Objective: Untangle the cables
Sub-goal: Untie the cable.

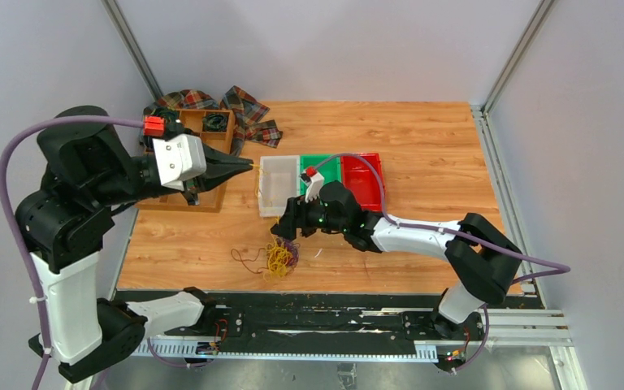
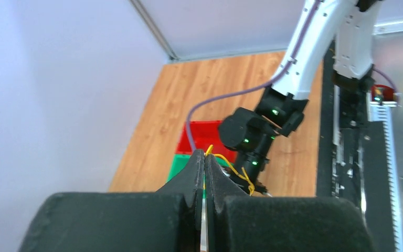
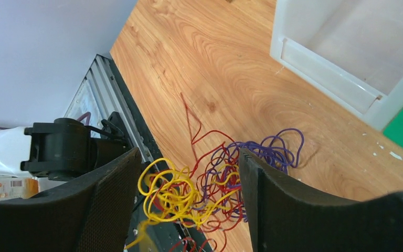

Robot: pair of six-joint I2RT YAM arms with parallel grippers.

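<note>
Now our right jaws stand wide, hovering over the cables (image 1: pixel 279 257), a loose yellow, red and purple clump close to the near edge of the table (image 1: pixel 431 146), just in front of the white tray (image 1: pixel 279 185). Our left jaws, raised at the left, are closed tight on one yellow cable (image 2: pixel 210 150). Bare wood lies open rightward and beyond; pale walls enclose it.
</note>
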